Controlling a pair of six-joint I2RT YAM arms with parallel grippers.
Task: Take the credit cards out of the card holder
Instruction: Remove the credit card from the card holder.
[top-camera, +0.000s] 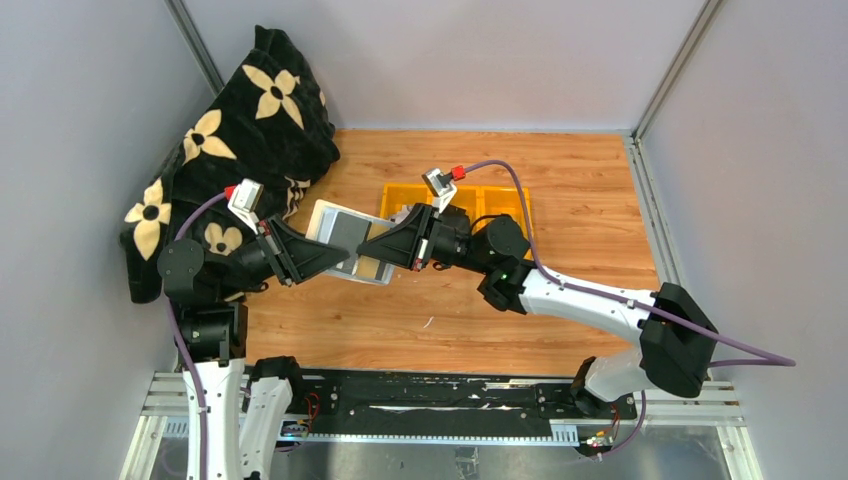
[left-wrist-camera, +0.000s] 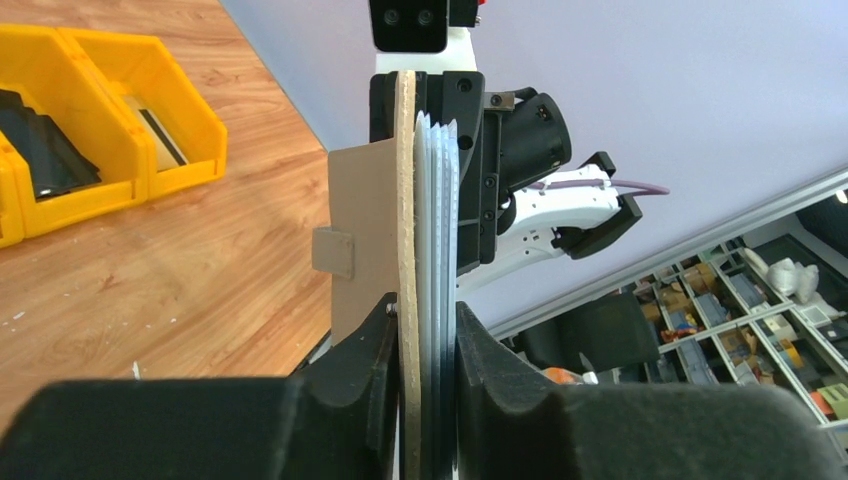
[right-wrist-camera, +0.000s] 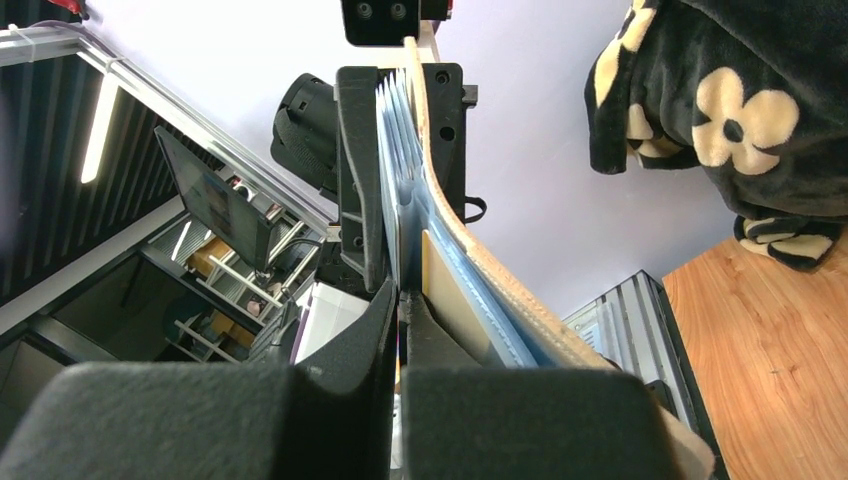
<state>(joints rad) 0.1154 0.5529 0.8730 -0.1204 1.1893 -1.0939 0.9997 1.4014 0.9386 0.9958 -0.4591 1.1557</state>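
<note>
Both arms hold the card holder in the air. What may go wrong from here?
1. The left pincer clamps the card holder, cover and all sleeves together, so cards may stay pinched and a pull could tear a sleeve.
2. The right pincer is shut on one thin layer; whether it is a card or a sleeve is unclear, so it may pull out nothing.
3. The holder hangs above the table; a slip would drop it.

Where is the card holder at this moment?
In the top view the card holder is left of centre, held off the table between the left gripper and the right gripper, just left of the yellow bins.
</note>
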